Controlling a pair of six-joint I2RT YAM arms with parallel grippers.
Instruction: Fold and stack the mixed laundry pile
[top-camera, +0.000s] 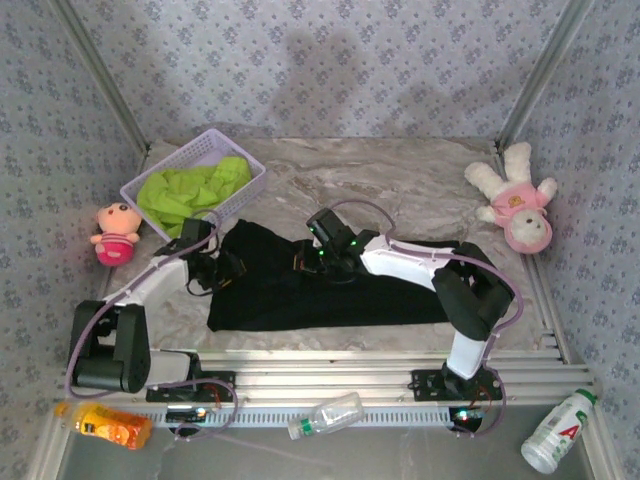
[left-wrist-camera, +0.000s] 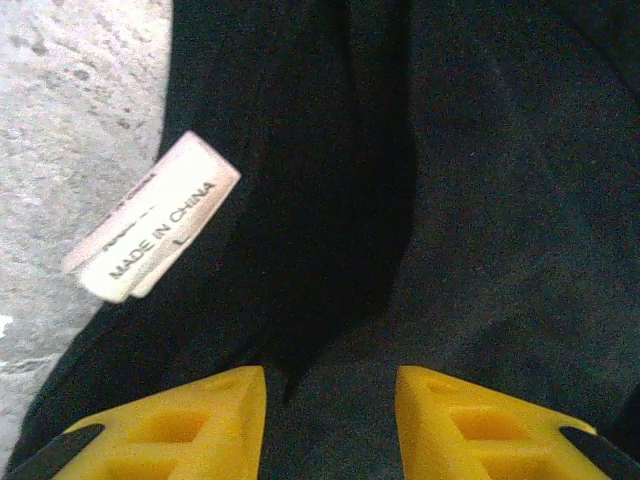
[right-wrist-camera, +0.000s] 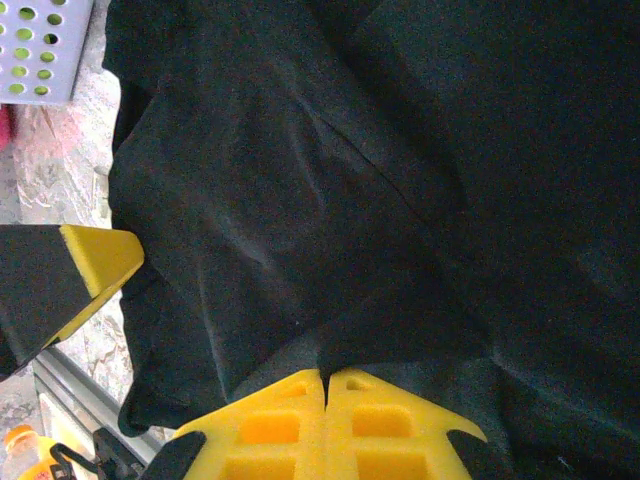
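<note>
The black T-shirt (top-camera: 330, 295) lies spread across the middle of the table. Its upper middle is lifted. The lime-green T-shirt (top-camera: 195, 188) is crumpled inside the lavender basket (top-camera: 250, 178) at the back left. My left gripper (top-camera: 222, 268) hovers over the shirt's left edge, open. Its yellow fingertips (left-wrist-camera: 235, 400) stand apart over black cloth (left-wrist-camera: 480, 200), next to a white "MADE IN CHINA" label (left-wrist-camera: 155, 215). My right gripper (top-camera: 303, 258) sits at the shirt's upper middle. In the right wrist view the right gripper (right-wrist-camera: 326, 375) is shut, pinching a raised fold of black cloth (right-wrist-camera: 300, 200).
A pink doll (top-camera: 115, 235) stands left of the shirt, and a white plush in pink (top-camera: 518, 205) lies at the back right. Metal rails run along the near edge, with a clear bottle (top-camera: 325, 415), an orange bottle (top-camera: 110, 425) and a white bottle (top-camera: 555, 430) in front.
</note>
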